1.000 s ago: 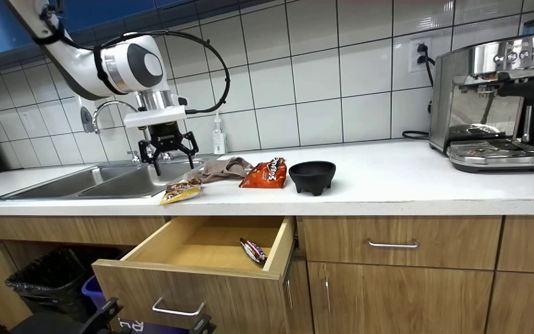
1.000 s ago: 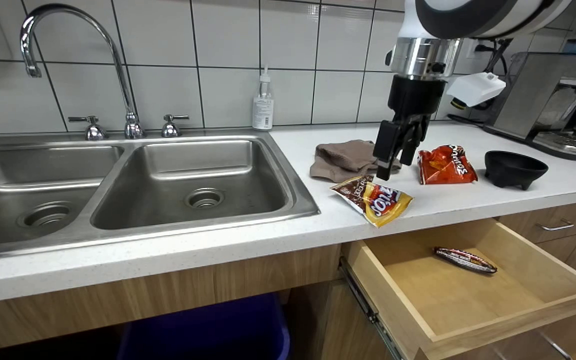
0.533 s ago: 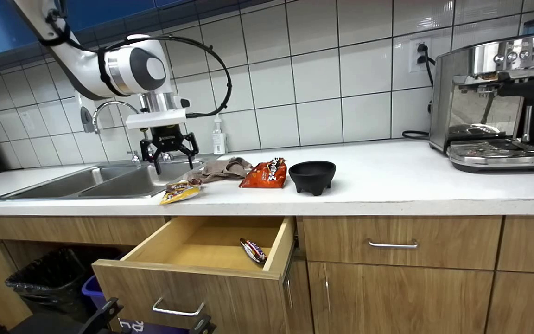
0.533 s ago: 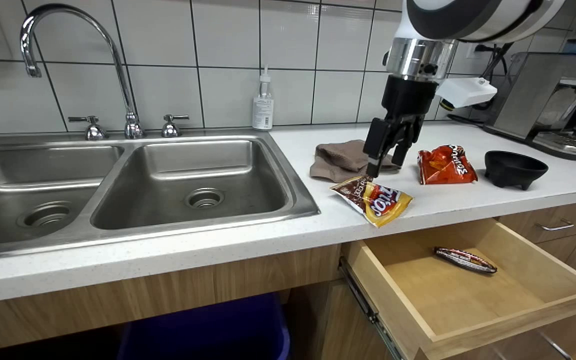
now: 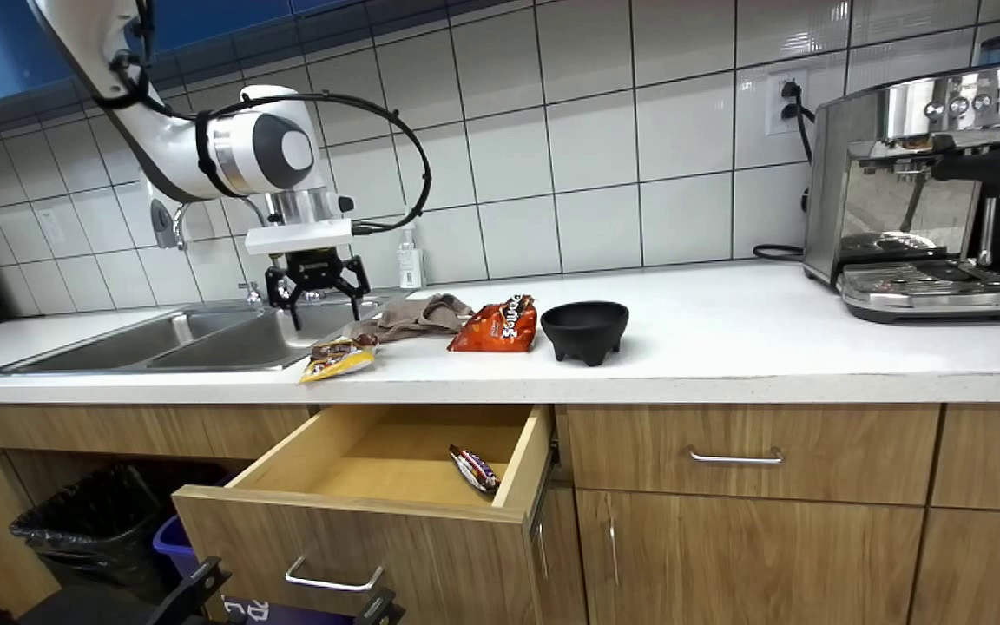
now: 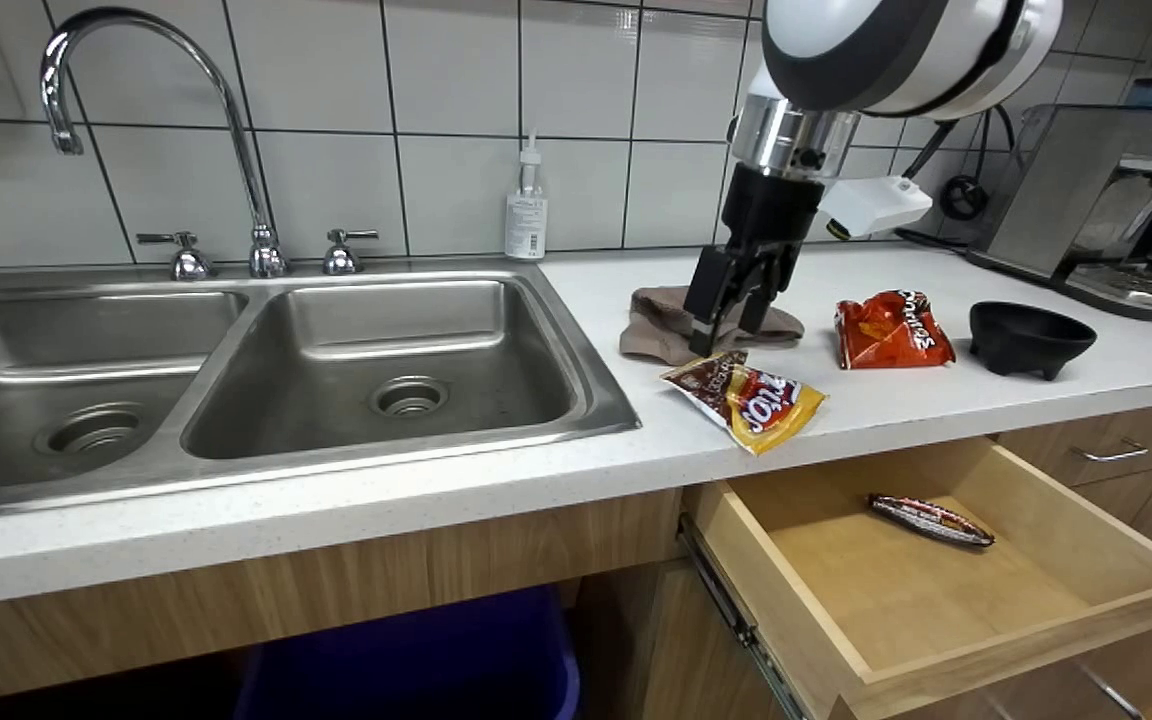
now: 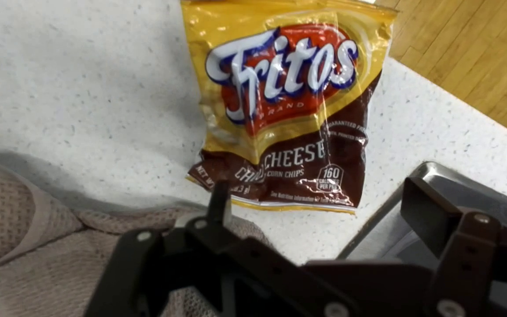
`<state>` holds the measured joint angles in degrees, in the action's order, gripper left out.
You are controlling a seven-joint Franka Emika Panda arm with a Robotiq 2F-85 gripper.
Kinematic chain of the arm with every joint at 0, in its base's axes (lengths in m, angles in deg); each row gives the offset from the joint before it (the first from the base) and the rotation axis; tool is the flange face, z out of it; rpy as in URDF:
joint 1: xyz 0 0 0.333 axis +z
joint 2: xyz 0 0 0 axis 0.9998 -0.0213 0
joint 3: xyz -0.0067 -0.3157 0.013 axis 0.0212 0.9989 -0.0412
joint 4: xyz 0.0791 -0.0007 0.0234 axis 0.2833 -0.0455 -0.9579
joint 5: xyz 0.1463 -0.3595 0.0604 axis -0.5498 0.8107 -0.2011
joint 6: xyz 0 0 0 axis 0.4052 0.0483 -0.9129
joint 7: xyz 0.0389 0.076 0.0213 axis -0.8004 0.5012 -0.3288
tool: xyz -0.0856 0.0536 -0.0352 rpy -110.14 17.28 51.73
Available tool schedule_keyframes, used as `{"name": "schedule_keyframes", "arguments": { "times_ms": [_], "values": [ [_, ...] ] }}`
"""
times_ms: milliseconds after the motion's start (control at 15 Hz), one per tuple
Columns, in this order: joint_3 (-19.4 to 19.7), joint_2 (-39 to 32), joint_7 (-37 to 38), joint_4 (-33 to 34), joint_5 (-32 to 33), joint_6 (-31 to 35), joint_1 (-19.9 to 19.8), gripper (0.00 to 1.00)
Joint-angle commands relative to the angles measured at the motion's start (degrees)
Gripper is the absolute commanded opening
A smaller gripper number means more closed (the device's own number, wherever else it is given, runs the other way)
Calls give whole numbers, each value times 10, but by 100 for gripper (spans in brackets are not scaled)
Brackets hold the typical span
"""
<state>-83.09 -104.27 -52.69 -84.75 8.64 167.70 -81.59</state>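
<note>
- Fritos corn chips bag [image 7: 288,110]: rests on the surface [image 6: 886,395], not yet grasped.
- End effector [image 5: 326,318]: spread apart, gripping nothing, near the bag's brown end.
- Wrapped snack bar [image 6: 931,521]: already inside the open drawer [image 6: 871,600], lower than the bag.

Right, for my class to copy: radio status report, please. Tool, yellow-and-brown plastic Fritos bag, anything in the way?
Tool open, holding nothing. Fritos bag lying on white speckled counter, not gripped. Crumpled taupe cloth close beside it, not covering it.
</note>
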Motion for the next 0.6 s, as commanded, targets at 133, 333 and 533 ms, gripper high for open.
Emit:
{"name": "schedule_keyframes", "arguments": {
  "times_ms": [133,333,533],
  "values": [
    [-24,-48,-21,45,-2,24,-6,100],
    [-24,-67,-16,58,3,35,-7,100],
    [-24,-85,-17,70,7,50,-9,100]
  ]
}}
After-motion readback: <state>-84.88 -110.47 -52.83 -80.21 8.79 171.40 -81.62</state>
